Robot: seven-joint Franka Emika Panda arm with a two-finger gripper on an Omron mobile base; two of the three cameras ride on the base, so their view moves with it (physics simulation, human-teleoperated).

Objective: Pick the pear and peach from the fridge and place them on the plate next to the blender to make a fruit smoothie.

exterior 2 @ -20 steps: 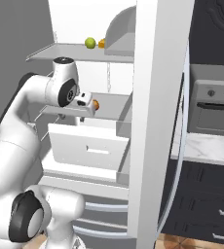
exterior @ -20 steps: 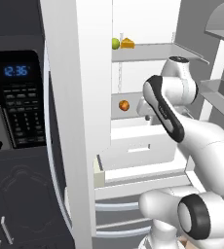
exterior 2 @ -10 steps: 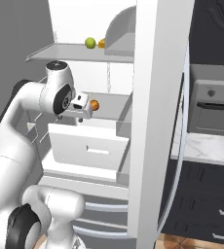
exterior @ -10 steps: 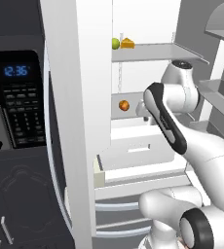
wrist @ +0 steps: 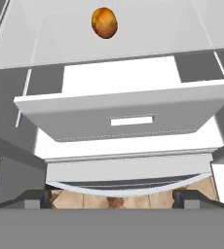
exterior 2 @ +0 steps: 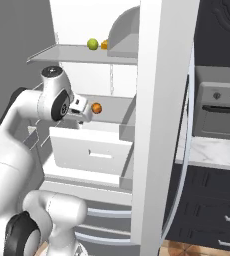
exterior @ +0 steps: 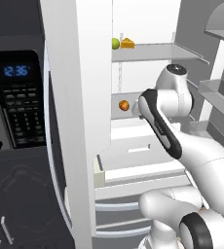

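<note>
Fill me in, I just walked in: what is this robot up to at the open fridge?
The white arm is reaching into the open fridge, its gripper beside the peach on the middle shelf. In the hand view the fingertips stand wide apart with nothing between them, so the peach is not held. The pear sits on the upper shelf next to a yellow-orange wedge. A pulled-out white drawer lies below the peach. No fruit has left the fridge.

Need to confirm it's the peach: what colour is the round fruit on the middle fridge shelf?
Orange-red with a yellowish patch; the peach shows best in the hand view.
</note>
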